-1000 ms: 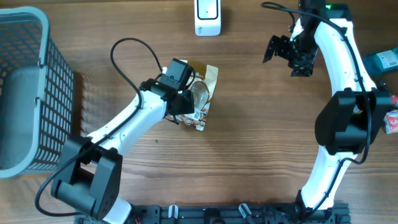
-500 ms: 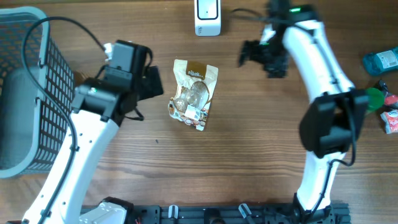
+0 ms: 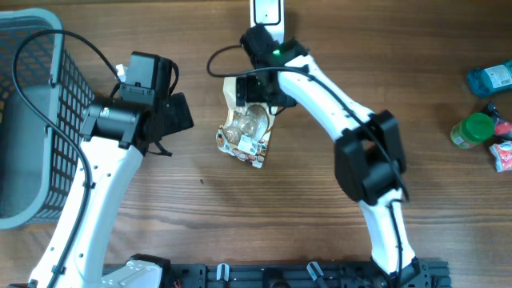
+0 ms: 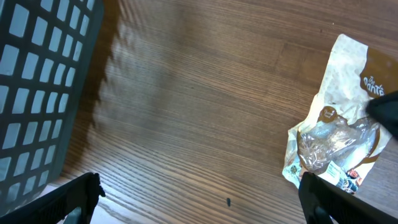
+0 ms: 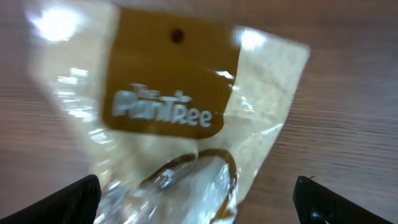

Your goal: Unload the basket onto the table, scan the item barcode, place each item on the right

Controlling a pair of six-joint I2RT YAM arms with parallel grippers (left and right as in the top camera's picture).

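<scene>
Overhead: brown wood-grain table (image 3: 304, 216), grey basket (image 3: 76, 100) left edge, snack pouch (image 3: 244, 132) centre.

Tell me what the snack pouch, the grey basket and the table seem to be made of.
Snack pouch: thin glossy plastic film, partly printed like brown paper, with a clear window; glare spots and crinkles show it.
Basket: grey moulded plastic, matte, with a regular square grid.
Table: wood or wood-look laminate, which one I cannot tell; grain lines, low sheen.

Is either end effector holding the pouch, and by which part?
Nothing is held. The snack pouch lies on the table; left end effector open beside it, right end effector open over its top end.
</scene>
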